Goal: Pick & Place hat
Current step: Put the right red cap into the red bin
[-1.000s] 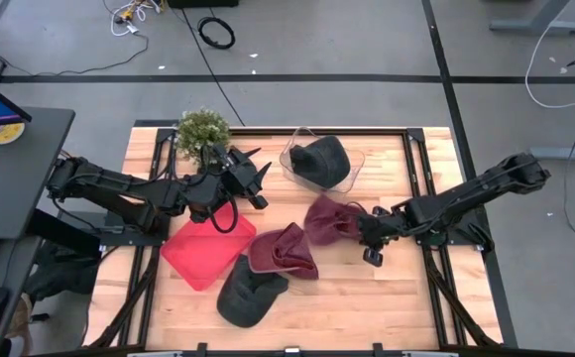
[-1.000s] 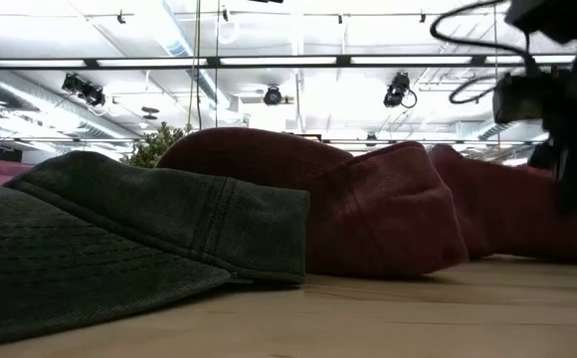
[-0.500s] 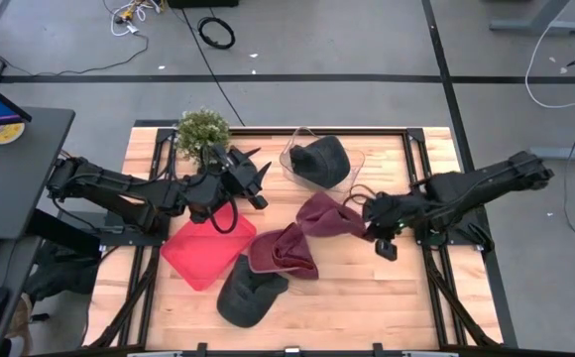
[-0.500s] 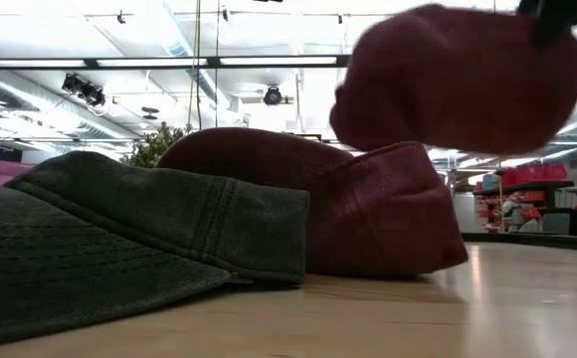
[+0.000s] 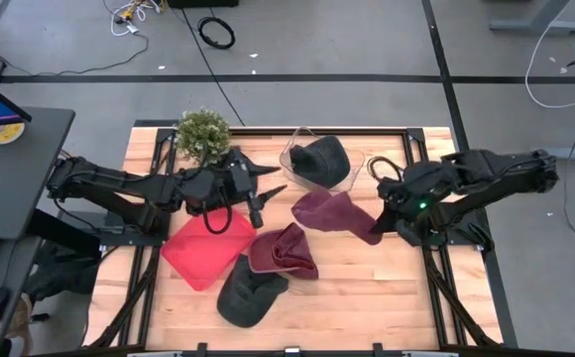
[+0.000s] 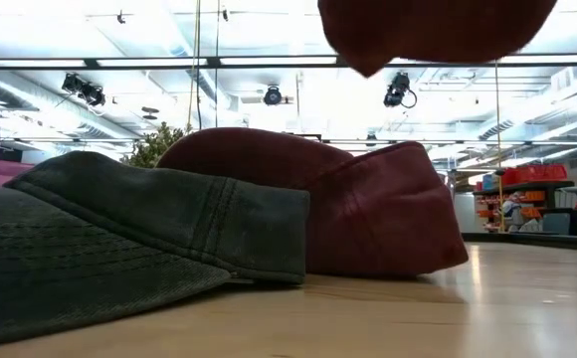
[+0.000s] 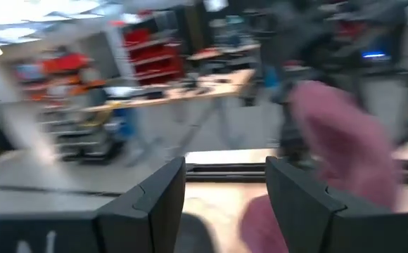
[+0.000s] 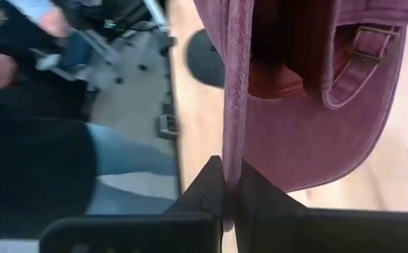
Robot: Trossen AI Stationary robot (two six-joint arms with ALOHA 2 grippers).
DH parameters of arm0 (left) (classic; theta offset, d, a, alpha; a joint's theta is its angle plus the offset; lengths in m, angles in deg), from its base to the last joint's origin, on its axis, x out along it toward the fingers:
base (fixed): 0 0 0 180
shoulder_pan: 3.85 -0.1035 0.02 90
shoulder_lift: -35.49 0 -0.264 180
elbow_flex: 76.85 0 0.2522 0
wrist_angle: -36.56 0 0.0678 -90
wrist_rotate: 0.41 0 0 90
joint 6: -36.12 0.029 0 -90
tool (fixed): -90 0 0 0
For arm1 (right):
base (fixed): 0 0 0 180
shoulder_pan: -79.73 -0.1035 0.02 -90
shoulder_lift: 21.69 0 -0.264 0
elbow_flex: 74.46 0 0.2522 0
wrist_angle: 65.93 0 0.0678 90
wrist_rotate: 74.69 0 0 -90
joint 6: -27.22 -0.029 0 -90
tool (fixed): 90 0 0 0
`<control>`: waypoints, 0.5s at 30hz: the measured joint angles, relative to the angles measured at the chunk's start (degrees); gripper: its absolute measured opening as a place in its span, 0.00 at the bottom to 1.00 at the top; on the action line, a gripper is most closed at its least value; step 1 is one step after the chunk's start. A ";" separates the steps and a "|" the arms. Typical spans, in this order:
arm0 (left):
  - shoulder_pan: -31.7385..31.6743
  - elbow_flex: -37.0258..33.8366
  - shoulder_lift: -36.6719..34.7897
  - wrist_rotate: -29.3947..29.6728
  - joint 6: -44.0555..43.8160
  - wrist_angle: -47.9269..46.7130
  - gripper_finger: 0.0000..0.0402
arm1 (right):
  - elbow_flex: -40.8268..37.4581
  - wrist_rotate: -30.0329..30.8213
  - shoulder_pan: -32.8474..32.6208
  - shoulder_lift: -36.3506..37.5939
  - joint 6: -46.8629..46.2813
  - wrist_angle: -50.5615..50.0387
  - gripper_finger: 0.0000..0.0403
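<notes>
My right gripper (image 5: 385,220) is shut on a maroon cap (image 5: 332,211) and holds it above the table's right half; in the low view this cap (image 6: 438,28) hangs at the top, off the wood. A second maroon cap (image 5: 286,253) lies on the table with its rim over a dark grey cap (image 5: 248,293). My left gripper (image 5: 265,192) is open, above the table's middle beside a red tray (image 5: 203,250), and touches nothing. From the left wrist view its fingers (image 7: 221,204) point toward the lifted cap (image 7: 338,140). My right gripper pinches the cap's thin rim edge (image 8: 232,147) between its two fingers, which lie along that edge. The cap is lifted clear of the table and hangs open beyond the fingers, inside showing, with the buckle strap (image 8: 369,42) at its far side.
A clear container (image 5: 352,174) near the far edge holds a dark cap (image 5: 319,159). A small potted plant (image 5: 203,134) stands at the far left corner. Bare wood shows along the near right of the table (image 5: 377,297).
My right gripper has risen and drawn toward the far right, taking the maroon cap off the table; in the low view the cap went from lying beside the other maroon cap to hanging at the top. My left gripper has swung slightly toward the table's middle.
</notes>
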 joint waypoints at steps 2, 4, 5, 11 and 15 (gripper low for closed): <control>-0.84 3.16 0.00 -7.11 -2.82 -5.94 0.50 | 0.64 -1.85 0.66 0.57 -0.64 0.86 0.01; -2.09 6.59 0.00 -15.08 -7.93 -12.95 0.50 | 1.11 -2.52 0.85 0.97 -0.92 1.56 0.01; -3.01 8.33 0.04 -19.31 -11.47 -16.28 0.50 | 1.14 -2.70 0.85 1.14 -0.94 1.82 0.01; -7.95 13.87 0.48 -36.56 -23.88 -23.83 0.50 | 1.14 -3.64 1.92 0.95 -0.69 2.56 0.01; -7.93 14.58 0.47 -39.87 -21.12 -23.67 0.50 | 1.14 -5.03 3.36 0.49 -0.07 6.56 0.01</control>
